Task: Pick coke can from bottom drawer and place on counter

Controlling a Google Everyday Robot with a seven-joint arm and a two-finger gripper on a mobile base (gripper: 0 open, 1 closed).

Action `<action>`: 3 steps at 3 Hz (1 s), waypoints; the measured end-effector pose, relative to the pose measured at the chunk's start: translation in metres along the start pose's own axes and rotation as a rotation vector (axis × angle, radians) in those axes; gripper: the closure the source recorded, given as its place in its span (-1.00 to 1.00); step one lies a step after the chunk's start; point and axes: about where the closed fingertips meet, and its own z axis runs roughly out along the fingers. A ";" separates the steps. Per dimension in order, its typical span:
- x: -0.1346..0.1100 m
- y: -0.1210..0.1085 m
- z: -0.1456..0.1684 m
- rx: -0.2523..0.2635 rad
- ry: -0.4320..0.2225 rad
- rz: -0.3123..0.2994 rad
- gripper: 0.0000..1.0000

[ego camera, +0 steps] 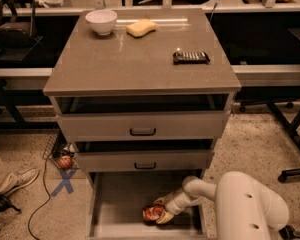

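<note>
arm (245, 204): I am reaching in from 4 o'clock, the pale rounded casing filling the near right corner and the forearm running left and down into the open drawer.
pincer (162, 210): it is sitting low inside the drawer, right up against the can at the can's 3 o'clock side; I cannot tell whether it is apart or clamped on the can.
coke can (151, 213): it is resting on the drawer floor, close to the near wall and a little right of the middle.
bottom drawer (115, 204): it is standing pulled out toward me, its grey floor showing at the can's 9 o'clock.
floor at the drawer's 9 o'clock: a blue cross (66, 180) is lying there, with a small orange-red ball (65, 162) just beyond it by the cabinet's foot.
upper drawers: the middle drawer (145, 160) and the top drawer (142, 125) are sitting stacked at 12 o'clock, each with a black bar handle, both slightly out.
counter (140, 74): it is lying above the drawers.
on the counter: a dark packet (191, 57) is lying toward 2 o'clock; a yellow sponge (141, 28) and a white bowl (101, 21) are sitting at the far edge, the bowl at the sponge's 9 o'clock.
</note>
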 end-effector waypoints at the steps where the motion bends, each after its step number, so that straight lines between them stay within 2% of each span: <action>1: -0.028 0.017 -0.056 0.062 -0.136 -0.064 1.00; 2: -0.047 0.036 -0.119 0.132 -0.227 -0.133 1.00; 3: -0.075 0.063 -0.187 0.179 -0.352 -0.240 1.00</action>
